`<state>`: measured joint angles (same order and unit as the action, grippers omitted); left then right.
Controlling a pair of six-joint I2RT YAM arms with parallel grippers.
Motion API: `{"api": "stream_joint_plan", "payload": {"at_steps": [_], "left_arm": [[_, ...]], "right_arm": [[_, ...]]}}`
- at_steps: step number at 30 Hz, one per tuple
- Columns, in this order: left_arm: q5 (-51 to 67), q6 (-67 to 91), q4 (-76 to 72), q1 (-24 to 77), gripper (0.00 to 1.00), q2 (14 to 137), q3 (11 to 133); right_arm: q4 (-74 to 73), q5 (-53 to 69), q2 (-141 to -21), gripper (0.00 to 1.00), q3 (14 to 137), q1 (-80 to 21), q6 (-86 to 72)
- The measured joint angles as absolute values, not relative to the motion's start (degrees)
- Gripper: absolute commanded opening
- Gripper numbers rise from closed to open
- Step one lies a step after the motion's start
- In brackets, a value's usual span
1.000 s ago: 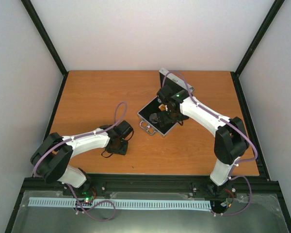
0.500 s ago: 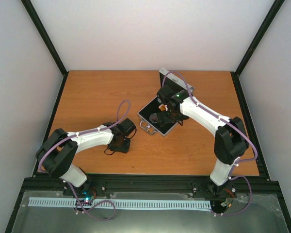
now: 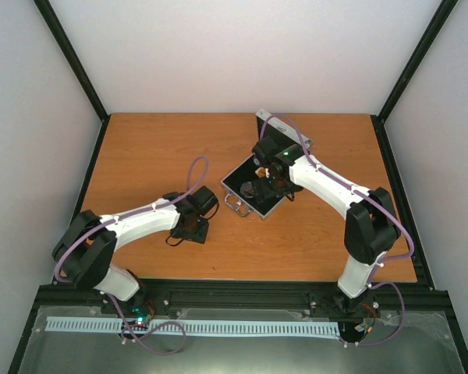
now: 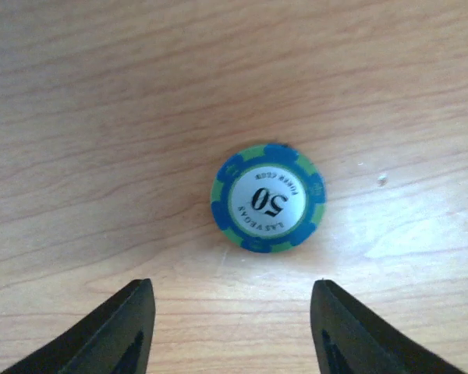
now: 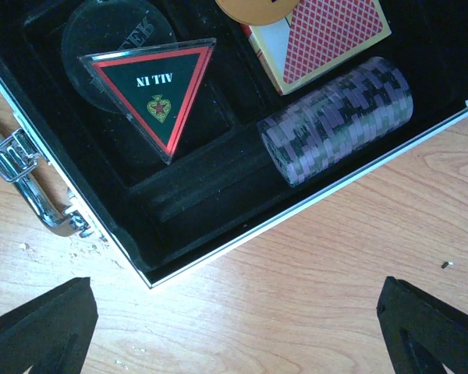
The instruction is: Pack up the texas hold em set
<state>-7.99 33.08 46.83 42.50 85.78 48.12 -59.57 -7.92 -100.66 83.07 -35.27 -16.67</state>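
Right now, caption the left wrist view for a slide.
Blue-green 50 chip flat on the table, beyond the parted left fingers.

chip point(image 4: 268, 198) on bare table point(image 4: 101, 101), case point(image 3: 237, 183) apart

- Poker chip point(image 4: 268, 198), centre of my left wrist view: blue and green rim blocks, white face, black "50".
- Table point(image 4: 101, 93): orange-brown wood grain.
- Triangle point(image 5: 157, 89), upper left of my right wrist view: black, red border.
- Card pack point(image 5: 324, 35): red diamond lattice.
- Chip stack point(image 5: 339, 117): purple-and-black stripes.
- Case point(image 5: 203, 214): black lining, silver rim.
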Motion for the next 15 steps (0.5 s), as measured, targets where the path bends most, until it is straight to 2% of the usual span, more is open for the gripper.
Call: {"api": "stream_joint_plan", "payload": {"at_steps": [3,15], "left_arm": [[-8.4,32.4,47.4,42.5,0.71,84.6,49.6],[-7.2,30.3,46.2,42.5,0.72,88.1,50.4]], "right_arm": [[-59.5,-7.9,-100.9,1.0,83.1,-35.3,-16.5],[-59.3,-7.7,-101.8,1.0,83.1,-35.3,-15.8]]}}
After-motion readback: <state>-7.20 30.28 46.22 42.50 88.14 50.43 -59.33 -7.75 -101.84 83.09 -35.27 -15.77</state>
